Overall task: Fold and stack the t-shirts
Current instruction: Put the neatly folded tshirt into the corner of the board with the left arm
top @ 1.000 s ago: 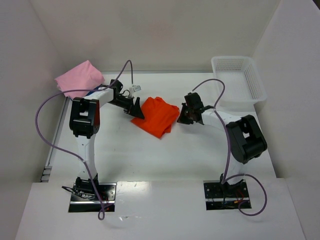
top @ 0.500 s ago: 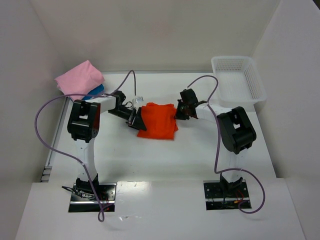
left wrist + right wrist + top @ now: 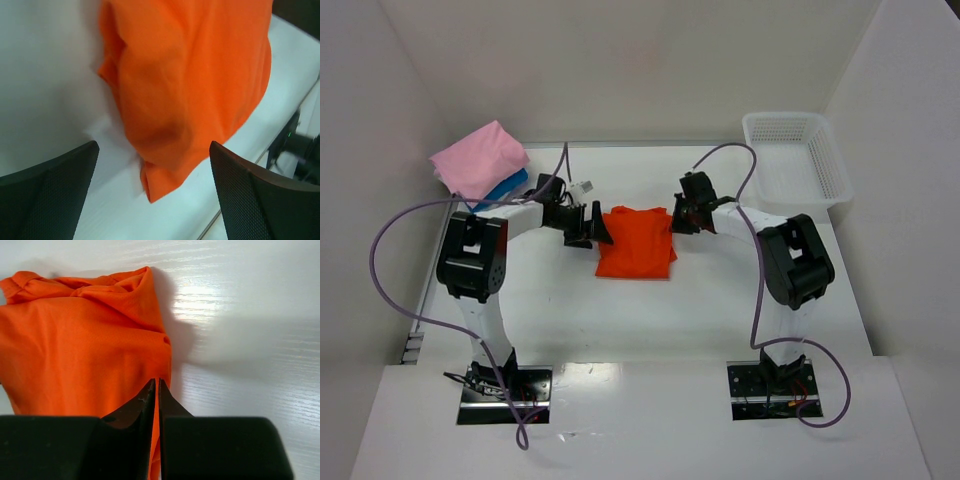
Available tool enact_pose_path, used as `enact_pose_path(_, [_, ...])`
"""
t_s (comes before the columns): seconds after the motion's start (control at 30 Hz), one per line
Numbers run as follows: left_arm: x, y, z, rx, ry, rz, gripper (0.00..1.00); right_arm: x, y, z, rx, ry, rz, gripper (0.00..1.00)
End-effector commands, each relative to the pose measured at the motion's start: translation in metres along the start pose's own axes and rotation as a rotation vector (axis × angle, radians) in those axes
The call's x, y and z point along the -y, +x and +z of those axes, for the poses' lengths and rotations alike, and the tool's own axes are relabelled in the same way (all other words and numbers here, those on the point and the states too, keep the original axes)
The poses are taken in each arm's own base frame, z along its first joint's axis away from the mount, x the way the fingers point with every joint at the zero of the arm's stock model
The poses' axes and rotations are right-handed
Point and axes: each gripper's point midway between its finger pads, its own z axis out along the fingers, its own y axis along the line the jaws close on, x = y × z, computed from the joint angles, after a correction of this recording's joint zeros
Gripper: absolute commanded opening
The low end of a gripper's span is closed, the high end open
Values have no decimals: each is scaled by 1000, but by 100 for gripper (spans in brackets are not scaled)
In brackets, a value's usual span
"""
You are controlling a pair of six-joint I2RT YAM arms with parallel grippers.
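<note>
White bench (image 3: 720,300) under both claws. White mesh basket (image 3: 790,118) well off to R of right claw (image 3: 676,222) and further back, in far R corner, apart from all else.

Orange t-shirt (image 3: 637,243) flat on bench betw. the two claws, folded to a rough rectangle w/ wrinkles and a bunched edge at far end. R edge at right claw, L edge just beside left claw (image 3: 598,226).

Pink t-shirt (image 3: 480,160) folded, well behind and to L of left claw, in far L corner. Sits on top of blue t-shirt (image 3: 510,187), w/ only a sliver of blue peeking out on the side nearest left claw.

Left claw: spread wide apart, gripping nothing. In wrist view, black fingers (image 3: 45,200) at both lower corners, orange cloth ahead of and betw. them; can't tell if touching.

Right claw: fingers (image 3: 140,407) pressed nearly together w/ just a thin slit, clamped on R edge of orange t-shirt, orange visible thru the slit, bare bench to R of tips.
</note>
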Motion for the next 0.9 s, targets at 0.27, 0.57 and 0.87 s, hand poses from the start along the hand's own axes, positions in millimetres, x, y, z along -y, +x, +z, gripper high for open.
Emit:
enact_pose_path(0.27, [12, -14, 43, 176, -93, -187, 100, -37, -24, -27, 63, -130, -63, 5])
enact_pose_path(0.57, [-5, 17, 59, 222, -164, -348, 100, -24, 4, 6, -18, -88, -64, 2])
enact_pose_path(0.87, [10, 30, 92, 110, -53, -324, 100, -21, 7, 29, -53, -77, -91, 1])
